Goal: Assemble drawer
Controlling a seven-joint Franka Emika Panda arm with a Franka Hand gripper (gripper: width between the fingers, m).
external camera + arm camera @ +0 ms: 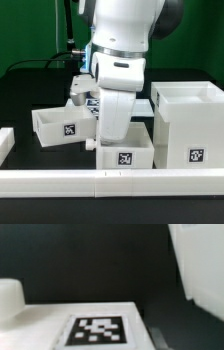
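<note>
The drawer lies in three white parts. The tall housing (pixel 186 124) stands at the exterior view's right. One shallow tray (pixel 60 124) sits at the left. A second tray (pixel 127 153) sits in the front middle with its tag facing the camera. My gripper (pixel 112 139) reaches straight down into this second tray, at its left side. The hand hides the fingers. In the wrist view a tagged white face of this tray (pixel 98 330) fills the near edge, very close and blurred. The left tray shows beside it. No fingertips show plainly.
The marker board (pixel 92 101) lies behind the arm, mostly hidden by it. A low white rail (pixel 110 181) runs along the table's front, and a short rail piece (pixel 5 143) sits at the exterior view's left. A cable stand (pixel 70 45) rises at the back.
</note>
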